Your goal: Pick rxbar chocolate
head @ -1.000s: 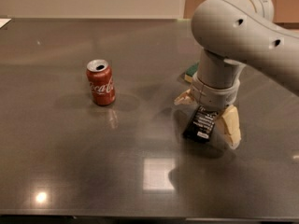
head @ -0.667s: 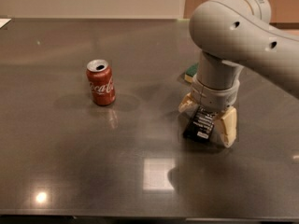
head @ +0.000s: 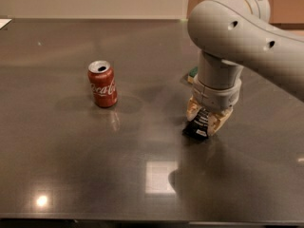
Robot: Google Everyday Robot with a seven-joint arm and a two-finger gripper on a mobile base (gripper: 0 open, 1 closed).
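The rxbar chocolate (head: 195,129) is a flat black wrapper with white lettering, lying on the dark table right of centre. My gripper (head: 205,122) points straight down over it, hanging from the big grey arm (head: 237,27). Its tan fingers (head: 192,110) stand on either side of the bar and are closed in against it. The wrist hides the bar's far end; only its near end shows below the fingers. The bar still rests on the table.
A red Coca-Cola can (head: 102,84) stands upright to the left on the table (head: 71,175). A green-and-yellow sponge (head: 192,73) peeks out behind the arm. The table's near edge runs along the bottom.
The fingers have drawn in from a wide spread to close against the black bar. The wrist has settled slightly lower. The can has not moved.
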